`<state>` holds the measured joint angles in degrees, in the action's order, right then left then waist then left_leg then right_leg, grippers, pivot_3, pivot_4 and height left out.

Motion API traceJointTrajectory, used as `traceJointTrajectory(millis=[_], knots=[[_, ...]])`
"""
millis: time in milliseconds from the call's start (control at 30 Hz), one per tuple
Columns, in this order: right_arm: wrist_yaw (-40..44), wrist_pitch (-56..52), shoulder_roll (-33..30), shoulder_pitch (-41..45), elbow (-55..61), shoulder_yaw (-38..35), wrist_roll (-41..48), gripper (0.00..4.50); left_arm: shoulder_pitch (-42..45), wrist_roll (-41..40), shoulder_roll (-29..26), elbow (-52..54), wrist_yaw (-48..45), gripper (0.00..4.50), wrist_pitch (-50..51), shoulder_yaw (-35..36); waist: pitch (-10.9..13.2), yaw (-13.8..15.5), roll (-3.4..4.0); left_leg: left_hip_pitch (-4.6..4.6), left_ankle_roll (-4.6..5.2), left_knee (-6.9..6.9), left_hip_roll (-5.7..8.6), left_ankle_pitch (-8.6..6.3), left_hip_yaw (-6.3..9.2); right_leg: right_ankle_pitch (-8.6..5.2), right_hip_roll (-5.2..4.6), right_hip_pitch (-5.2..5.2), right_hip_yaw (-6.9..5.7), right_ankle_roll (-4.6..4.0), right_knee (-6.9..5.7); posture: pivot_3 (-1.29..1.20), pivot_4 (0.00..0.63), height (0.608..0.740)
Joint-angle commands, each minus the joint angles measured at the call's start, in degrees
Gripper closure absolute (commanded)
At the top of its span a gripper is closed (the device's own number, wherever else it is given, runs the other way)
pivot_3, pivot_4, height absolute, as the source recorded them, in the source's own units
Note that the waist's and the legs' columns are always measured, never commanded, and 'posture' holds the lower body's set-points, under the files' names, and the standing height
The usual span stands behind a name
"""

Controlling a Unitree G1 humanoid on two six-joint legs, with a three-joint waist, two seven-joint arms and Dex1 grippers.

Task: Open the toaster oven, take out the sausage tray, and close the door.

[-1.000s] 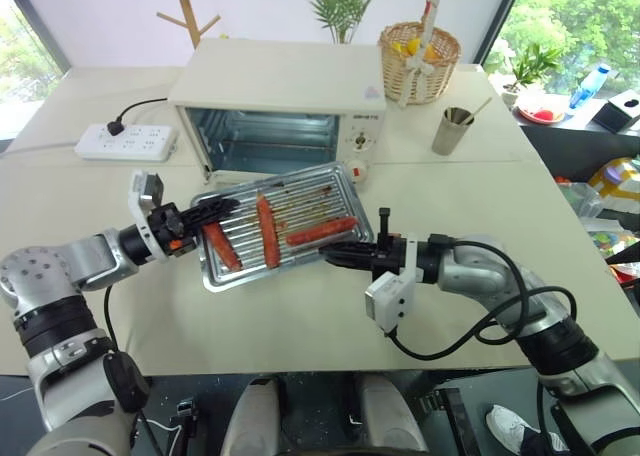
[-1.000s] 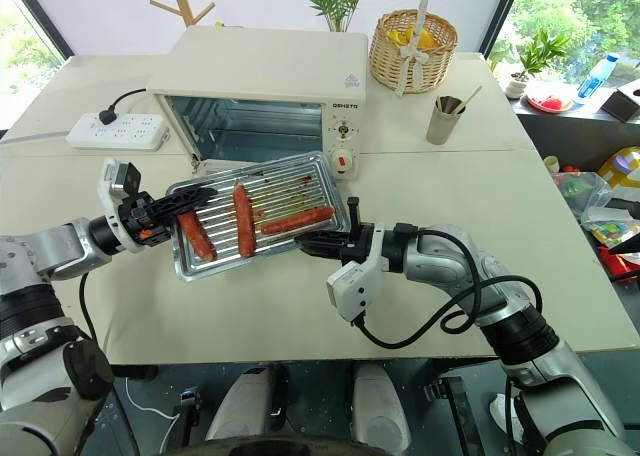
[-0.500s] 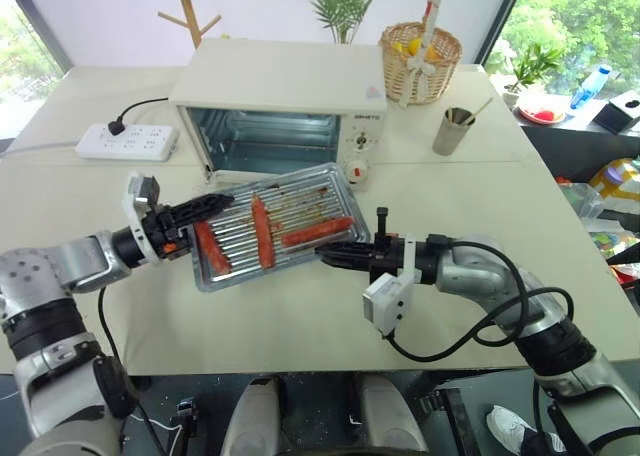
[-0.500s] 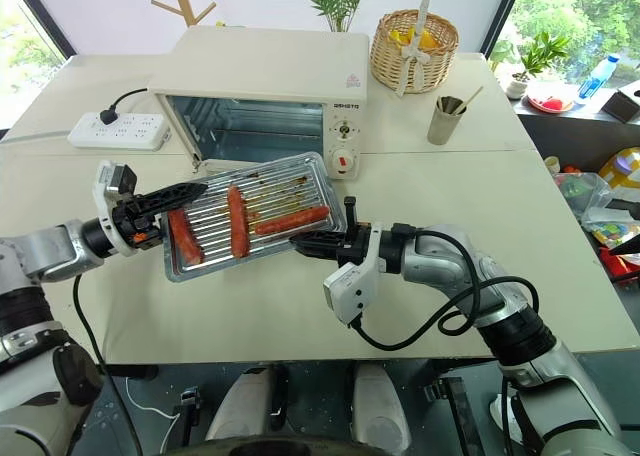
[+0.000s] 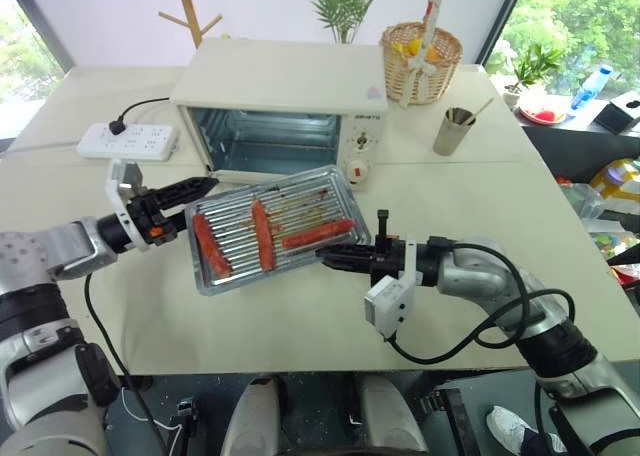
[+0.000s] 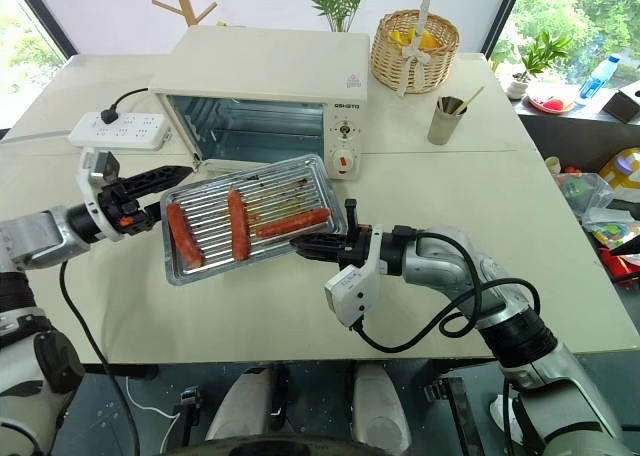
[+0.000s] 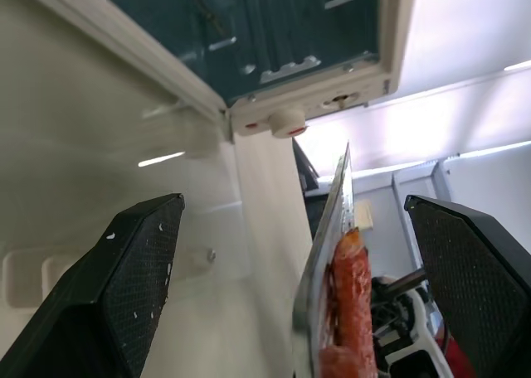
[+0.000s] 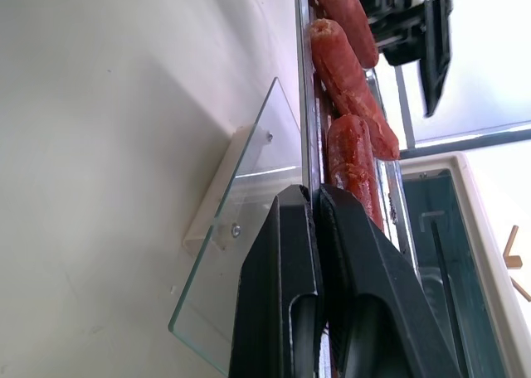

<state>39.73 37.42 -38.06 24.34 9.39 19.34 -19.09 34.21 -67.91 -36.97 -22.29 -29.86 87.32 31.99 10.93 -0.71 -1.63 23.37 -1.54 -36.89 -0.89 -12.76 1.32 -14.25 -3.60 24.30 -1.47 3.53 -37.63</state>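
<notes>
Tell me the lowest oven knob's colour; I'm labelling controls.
Red, on the toaster oven knob panel; clearest in the right eye view.

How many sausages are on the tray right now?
3, all on the sausage tray: one sausage near the left gripper's end, one mid-tray, one nearest the right gripper. None look hidden.

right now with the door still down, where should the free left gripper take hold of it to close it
Grip the door by its cream-white bar handle along the free edge, coming from the oven's front and lifting. The glass lies open, hinged at the toaster oven, so that far edge probably gives the most leverage. The left gripper is open; the right gripper holds the sausage tray above the door, so clear it first.
</notes>
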Motion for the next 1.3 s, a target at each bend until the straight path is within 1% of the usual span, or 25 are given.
traceJointTrajectory(millis=[33,233,467,533,700,900,1100,1167,1300], knots=[[-1.3,0.3,0.1,0.5,2.3,-2.6,2.2,4.5,-1.7,0.8,0.9,3.2,-1.9,0.04,-0.2,-2.1,0.0,0.0,0.0,0.0,0.0,0.0,0.0,0.0,0.0,0.0,0.0,0.0,0.0,0.0,0.0,0.0,0.15,0.74],[-0.8,0.0,0.0,0.7,3.5,-3.0,3.9,4.5,-2.7,1.6,1.5,3.8,-2.2,0.04,-1.2,-2.3,0.0,0.0,0.0,0.0,0.0,0.0,-0.02,0.0,0.01,0.0,0.02,0.0,-0.01,0.0,0.0,0.0,0.15,0.74],[-0.9,0.0,-0.2,0.2,2.6,-2.8,2.9,4.5,1.2,0.2,-1.0,-2.2,-2.7,0.04,-1.1,2.2,0.0,0.0,0.0,0.0,0.0,0.0,-0.01,0.0,0.02,0.0,0.02,0.0,-0.03,-0.01,0.0,0.0,0.15,0.74],[-1.0,0.0,-0.3,0.0,2.7,-2.7,2.9,4.5,2.1,1.0,-1.6,-3.6,-2.6,0.04,-2.1,2.9,0.0,-0.1,0.0,0.0,0.0,0.0,0.0,0.0,0.01,0.0,0.03,0.0,-0.04,0.0,0.01,0.0,0.15,0.74],[-1.1,0.0,-0.1,-0.3,2.8,-2.7,2.7,4.5,2.0,3.4,-2.5,-4.1,-4.0,0.04,-3.9,1.1,0.0,0.0,-0.01,0.0,0.0,0.0,0.0,0.0,0.0,0.0,0.0,0.0,-0.04,0.0,0.01,0.0,0.15,0.74],[-1.0,-0.7,0.2,0.3,2.6,-2.9,3.2,4.5,0.7,6.2,-1.4,-2.0,-5.1,0.04,-6.1,-0.7,0.0,0.0,0.0,0.01,0.0,0.0,0.0,0.0,-0.05,0.0,0.01,0.0,-0.04,0.0,0.01,0.0,0.15,0.74],[-0.5,-2.6,0.1,0.4,3.3,-3.5,5.3,4.5,-1.1,9.5,0.7,-0.8,-5.0,0.04,-11.6,-1.8,0.0,0.0,-0.01,0.01,0.0,0.0,-0.02,0.0,-0.05,0.0,0.0,0.0,-0.03,0.0,0.02,0.0,0.15,0.74],[-0.3,-3.0,0.1,0.6,3.4,-3.6,5.7,4.5,-1.8,9.6,1.4,-0.1,-5.3,0.04,-11.7,-2.1,0.0,0.0,0.0,0.01,0.0,0.0,-0.02,0.0,-0.05,0.0,-0.01,0.0,-0.03,0.0,0.02,0.0,0.15,0.74],[-0.1,-3.8,0.2,0.9,3.3,-3.8,6.0,4.5,-3.9,8.0,2.8,4.6,-6.5,0.04,-9.6,-3.3,0.0,0.0,-0.01,0.01,0.0,0.01,-0.03,0.0,-0.05,0.0,0.0,0.0,-0.03,0.0,0.03,0.0,0.15,0.74]])
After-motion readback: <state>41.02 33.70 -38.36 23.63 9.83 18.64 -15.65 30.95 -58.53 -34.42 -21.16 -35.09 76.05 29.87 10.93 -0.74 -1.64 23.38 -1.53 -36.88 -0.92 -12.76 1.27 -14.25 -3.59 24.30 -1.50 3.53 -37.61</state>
